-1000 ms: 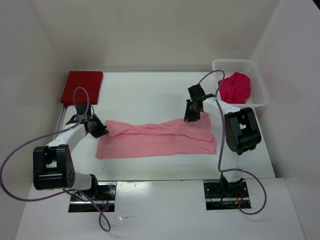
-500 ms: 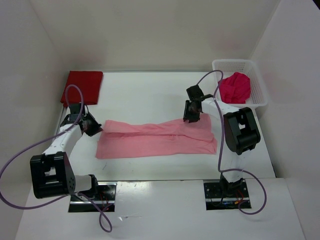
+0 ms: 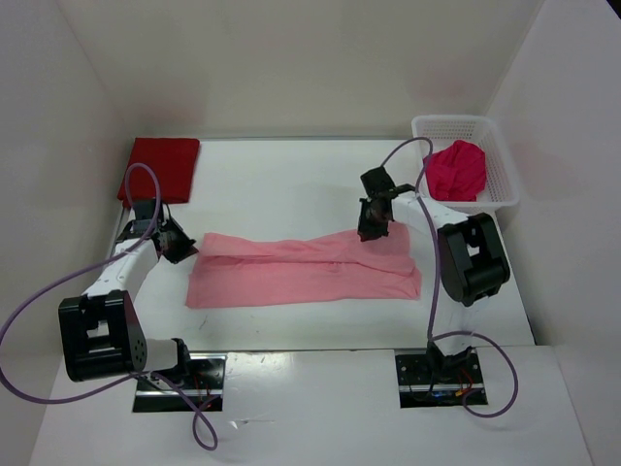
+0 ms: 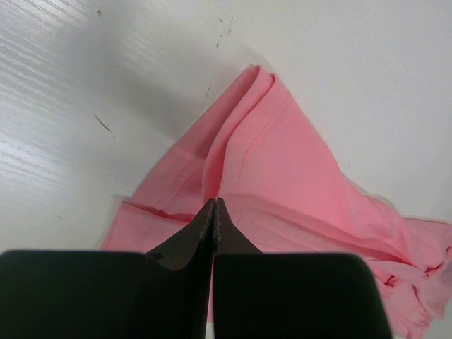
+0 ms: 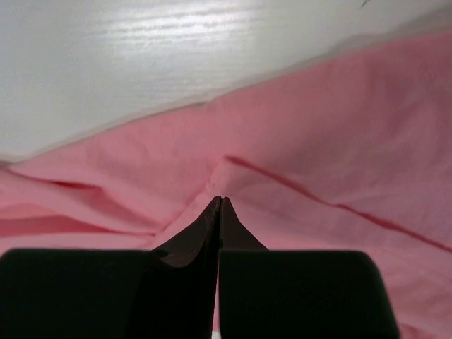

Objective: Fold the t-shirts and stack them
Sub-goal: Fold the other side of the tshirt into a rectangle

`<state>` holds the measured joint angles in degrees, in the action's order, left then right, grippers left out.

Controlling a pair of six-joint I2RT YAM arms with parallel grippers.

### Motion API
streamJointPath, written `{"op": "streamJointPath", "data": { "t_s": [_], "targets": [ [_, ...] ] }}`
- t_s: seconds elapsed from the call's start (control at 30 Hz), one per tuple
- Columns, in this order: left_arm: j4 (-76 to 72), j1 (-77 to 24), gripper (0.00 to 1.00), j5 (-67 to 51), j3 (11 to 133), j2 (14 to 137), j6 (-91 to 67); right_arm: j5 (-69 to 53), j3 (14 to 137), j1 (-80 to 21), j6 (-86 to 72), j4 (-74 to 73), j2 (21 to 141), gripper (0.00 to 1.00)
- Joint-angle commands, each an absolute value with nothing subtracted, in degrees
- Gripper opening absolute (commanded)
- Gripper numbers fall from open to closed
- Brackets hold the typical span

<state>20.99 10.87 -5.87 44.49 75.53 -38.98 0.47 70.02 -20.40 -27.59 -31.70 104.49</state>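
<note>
Left gripper [image 3: 186,249] and right gripper [image 3: 370,231] both have their jaws pressed together, the left on the light pink t-shirt [image 3: 301,272] and the right just above it. In the left wrist view the tips [image 4: 215,201] meet where a soft ridge of the pink cloth [image 4: 282,169] runs up to them. In the right wrist view the tips [image 5: 217,199] are over the cloth near a fold, with none gathered around them, so only the left gripper seems to have a thin pinch of cloth and nothing more. This shirt lies in the middle of the bench [image 3: 281,180] as a long band running left to right, apparently already doubled lengthwise. The left gripper is at its far left corner and the right gripper over its far edge towards the right end. It looks light, limp and thin. It should sag and drape between two holds, slide easily over the smooth white surface and wrinkle wherever it is dragged. The sounder places to hold are corners and doubled edges, where both layers can be caught together; a pinch taken in mid-panel would probably lift only the top layer. The dark red t-shirt [image 3: 160,167] lies folded flat at the far left corner of the bench, well apart from the pink one, and looks like the place for the stack. The magenta t-shirt [image 3: 456,170] is bunched in the white mesh basket [image 3: 451,121] at the far right, not yet folded.
</note>
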Motion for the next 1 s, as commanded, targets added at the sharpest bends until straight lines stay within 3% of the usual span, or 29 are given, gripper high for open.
{"op": "streamJointPath", "data": {
  "t_s": [0.0,0.33,0.37,0.57,0.97],
  "targets": [
    [20.5,11.3,0.00,-6.8,44.7,74.0,-37.9,-0.6,67.4,-22.0,-27.6,-35.1,96.9,0.00],
    [18.9,11.3,0.00,-8.3,43.7,74.0,-38.4,-1.2,58.3,-23.9,-31.4,-34.9,86.4,0.01],
    [18.9,11.3,0.00,-8.3,43.7,74.0,-38.4,-0.6,60.5,-23.9,-30.9,-34.9,87.8,0.11],
    [18.9,11.3,0.00,-9.0,43.2,74.0,-38.4,4.6,68.5,-23.9,-29.3,-31.4,98.6,0.33],
    [18.9,11.3,0.00,-9.0,41.1,72.9,-38.9,10.5,74.4,-23.9,-28.7,-29.4,106.3,0.36]
  ]
}}
